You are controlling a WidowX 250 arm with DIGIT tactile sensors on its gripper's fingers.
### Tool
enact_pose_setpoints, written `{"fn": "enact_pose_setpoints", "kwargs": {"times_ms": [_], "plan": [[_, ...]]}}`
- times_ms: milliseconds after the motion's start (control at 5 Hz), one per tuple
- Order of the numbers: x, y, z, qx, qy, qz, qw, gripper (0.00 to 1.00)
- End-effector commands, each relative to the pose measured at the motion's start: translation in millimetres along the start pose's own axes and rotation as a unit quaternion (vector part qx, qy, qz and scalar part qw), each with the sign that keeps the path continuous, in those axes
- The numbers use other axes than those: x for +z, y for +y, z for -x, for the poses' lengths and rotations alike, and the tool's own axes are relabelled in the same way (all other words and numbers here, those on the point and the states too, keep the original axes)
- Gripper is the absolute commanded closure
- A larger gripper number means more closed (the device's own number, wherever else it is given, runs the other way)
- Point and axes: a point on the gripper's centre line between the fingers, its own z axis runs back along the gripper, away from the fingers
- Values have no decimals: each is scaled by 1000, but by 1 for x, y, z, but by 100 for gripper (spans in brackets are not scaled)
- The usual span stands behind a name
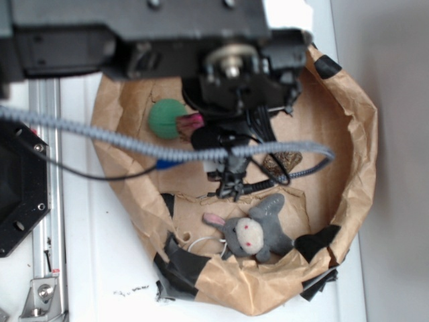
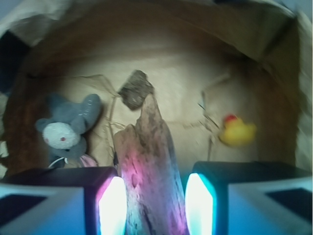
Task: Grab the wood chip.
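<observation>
On my wrist feed the wood chip [image 2: 149, 166] fills the middle of the frame, standing lengthwise between the two lit fingers [image 2: 113, 205] of the gripper [image 2: 151, 205]. Its lower part sits right in the gap, and its narrow tip points away from me toward a dark brown lumpy chunk [image 2: 136, 89] that lies just past it. The fingers flank the chip on both sides; the left one looks to be touching its edge, while a thin sliver of space shows on the right, so I cannot tell whether the claw is truly clamped on it or only set closely around it.

Everything sits inside a brown paper bowl [image 1: 348, 134] patched with black tape. A grey stuffed mouse [image 2: 66, 125] lies to the left of the chip in the wrist view, well apart from it, and a yellow rubber duck [image 2: 237, 131] sits off to the right.

From the exterior camera the arm covers the middle of the bowl, so the chip itself is mostly hidden there. I can make out a green ball [image 1: 167, 118] near the bowl's far left wall, the dark chunk [image 1: 285, 161] right of the wrist, and the mouse [image 1: 255, 231] near the front rim
</observation>
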Motion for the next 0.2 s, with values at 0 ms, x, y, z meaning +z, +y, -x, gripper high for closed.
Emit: {"fn": "enact_pose_setpoints", "kwargs": {"times_ms": [0], "plan": [[8, -13, -11, 55, -88, -6, 995, 100]]}}
